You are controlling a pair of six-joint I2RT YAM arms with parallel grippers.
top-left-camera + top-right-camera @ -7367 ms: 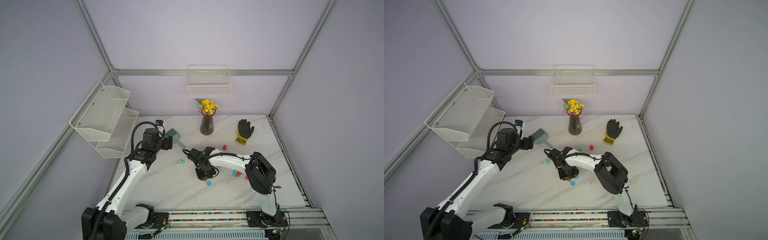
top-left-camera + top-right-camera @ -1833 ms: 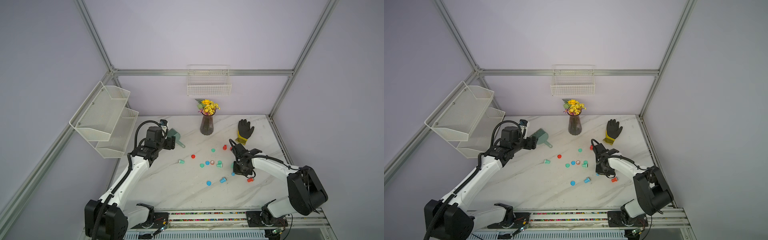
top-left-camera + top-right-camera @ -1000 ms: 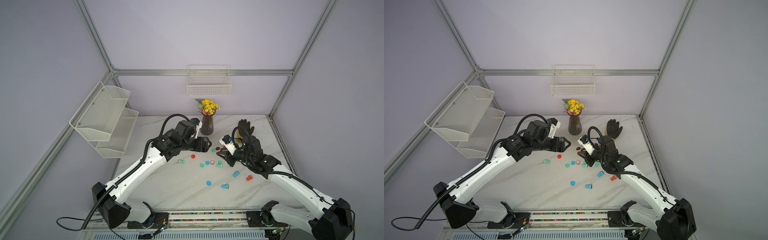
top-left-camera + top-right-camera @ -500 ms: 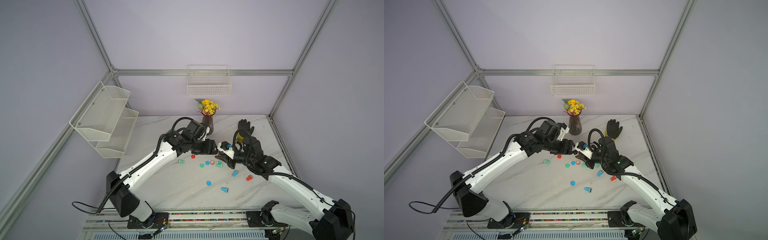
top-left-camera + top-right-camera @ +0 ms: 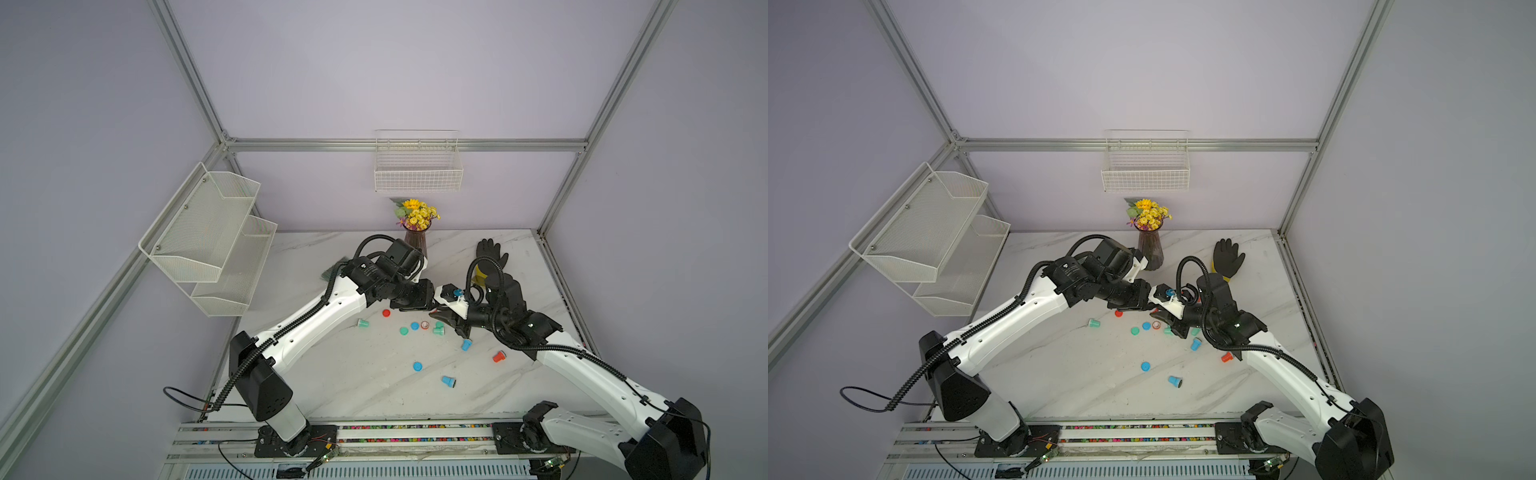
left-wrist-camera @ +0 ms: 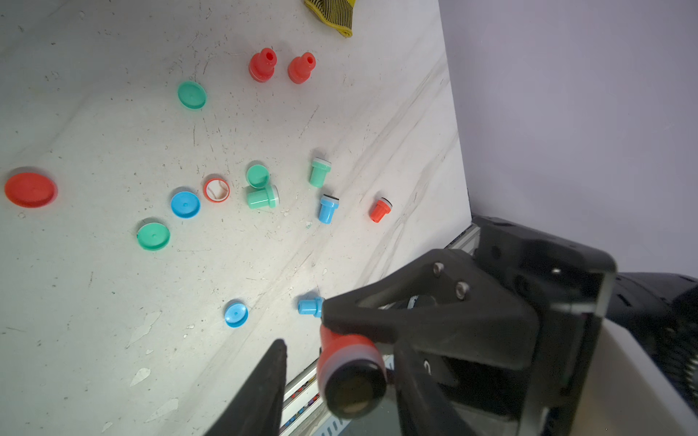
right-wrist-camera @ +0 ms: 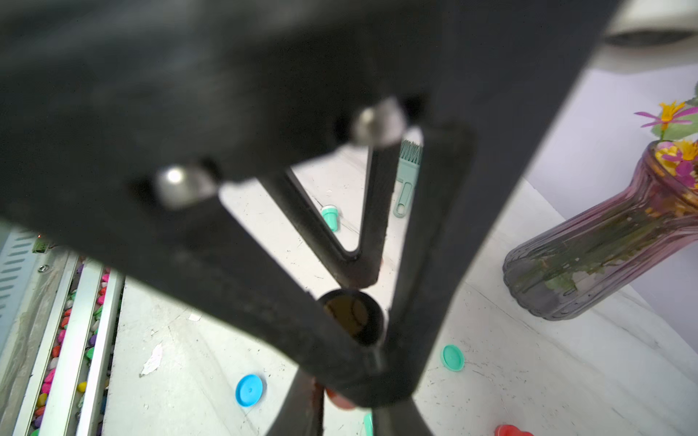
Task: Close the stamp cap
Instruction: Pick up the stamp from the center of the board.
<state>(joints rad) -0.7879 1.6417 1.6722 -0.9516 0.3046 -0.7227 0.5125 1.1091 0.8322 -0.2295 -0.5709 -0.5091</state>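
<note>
Two black parallel grippers meet tip to tip in the air, clear of the table. Between them is the task's thing, a small red plastic stamp (image 6: 347, 356) with a pale band and a round black face. The right gripper (image 6: 330, 324) is clamped on the stamp's red neck and carries it. The left gripper (image 5: 433, 306) straddles the stamp's head with its jaws parted. One of its fingers (image 6: 270, 377) stands off the stamp, with bare table showing in the gap. The opposite finger merges with the dark frames there, so contact on that side cannot be told.

The stamp's long axis runs from the right gripper's fingertips toward the left wrist, face first. It therefore lies straight ahead of the left gripper, inside its jaws. I judge that the coming move turns on seating those jaws squarely across that axis.

Below both grippers is the white marble-patterned tabletop (image 6: 113, 302). A flat red round cap (image 5: 386, 313) lies beneath the left gripper. A red-rimmed cap lying hollow side up (image 6: 216, 190) sits under the fingertips, among green and blue caps and loose stamps. The way down looks open.

Farther off, a ribbed purple glass vase (image 5: 415, 243) stands behind the left gripper. Behind the right gripper are a black glove with a yellow cuff (image 5: 490, 253) and the table edge against the lilac wall, which limits any swing that way.
</note>
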